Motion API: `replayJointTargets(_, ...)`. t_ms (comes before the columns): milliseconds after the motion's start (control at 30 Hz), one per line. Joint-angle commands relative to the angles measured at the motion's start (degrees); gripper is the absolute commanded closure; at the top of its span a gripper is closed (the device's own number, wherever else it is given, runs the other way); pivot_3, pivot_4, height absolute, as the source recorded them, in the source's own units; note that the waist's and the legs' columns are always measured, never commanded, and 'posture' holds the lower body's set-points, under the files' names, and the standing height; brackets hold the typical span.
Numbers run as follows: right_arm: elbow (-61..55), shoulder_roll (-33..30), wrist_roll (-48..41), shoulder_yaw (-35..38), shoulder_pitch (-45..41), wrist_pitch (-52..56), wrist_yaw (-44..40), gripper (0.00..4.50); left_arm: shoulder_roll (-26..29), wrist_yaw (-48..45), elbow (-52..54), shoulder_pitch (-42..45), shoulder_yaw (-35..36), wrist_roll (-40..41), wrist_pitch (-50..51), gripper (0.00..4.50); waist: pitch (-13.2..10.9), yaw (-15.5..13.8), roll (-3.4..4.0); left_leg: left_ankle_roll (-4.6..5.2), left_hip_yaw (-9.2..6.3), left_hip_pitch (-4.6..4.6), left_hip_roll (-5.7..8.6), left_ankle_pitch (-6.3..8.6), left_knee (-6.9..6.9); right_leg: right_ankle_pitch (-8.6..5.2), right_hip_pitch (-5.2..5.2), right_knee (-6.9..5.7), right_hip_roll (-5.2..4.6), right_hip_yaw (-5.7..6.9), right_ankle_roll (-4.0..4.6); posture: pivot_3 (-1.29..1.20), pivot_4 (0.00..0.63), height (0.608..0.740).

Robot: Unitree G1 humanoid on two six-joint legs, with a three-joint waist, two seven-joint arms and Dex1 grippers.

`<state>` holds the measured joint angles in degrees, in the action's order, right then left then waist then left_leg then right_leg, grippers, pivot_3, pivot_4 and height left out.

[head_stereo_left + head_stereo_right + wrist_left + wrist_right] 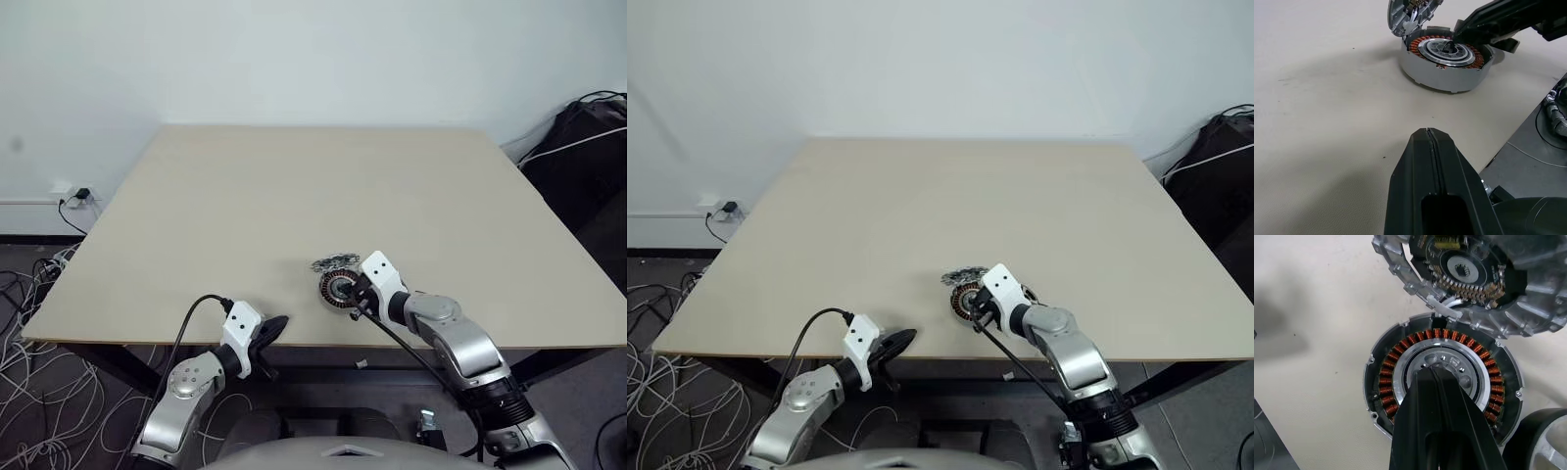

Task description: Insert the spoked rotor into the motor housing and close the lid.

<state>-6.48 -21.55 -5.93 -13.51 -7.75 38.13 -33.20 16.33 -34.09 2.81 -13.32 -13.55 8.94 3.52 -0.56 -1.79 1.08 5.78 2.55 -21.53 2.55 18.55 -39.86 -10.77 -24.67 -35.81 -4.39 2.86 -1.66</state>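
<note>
The motor housing (1396,382), a round shell with a copper ring of windings around a silver centre, lies on the table near its front edge (339,290). The lid (1528,308) leans tilted against the housing's far rim, its inner face showing. Part of the spoked rotor (1547,445), black rim around silver, lies right beside the housing. My right gripper (1432,372) is shut, its tip resting at the housing's central hub (1449,46). My left gripper (1429,139) is shut and empty, low over the table's front edge, left of the housing.
The beige table (294,196) stands against a white wall. Cables (29,372) lie on the floor at the left, and a dark bag (588,147) sits at the right.
</note>
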Motion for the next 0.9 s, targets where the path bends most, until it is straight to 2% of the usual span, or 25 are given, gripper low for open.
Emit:
replayJointTargets(33,0.64,0.41,0.13,0.17,-1.99,-0.47,0.41,4.49,0.18,-0.06,2.47,0.49,0.1,-0.09,-0.25,4.5,0.0,0.0,0.0,0.0,0.0,0.0,0.0,0.0,0.0,0.0,0.0,0.0,0.0,0.0,0.0,0.0,0.0,0.74)
replayJointTargets(900,4.35,1.26,0.93,-0.09,-5.02,-1.82,0.37,4.49,0.11,0.43,2.85,-0.26,0.12,-0.14,-0.21,4.5,0.0,0.04,0.01,0.0,0.0,-0.03,0.0,0.0,0.0,0.0,-0.02,0.0,0.0,-0.01,0.01,0.0,0.0,0.74)
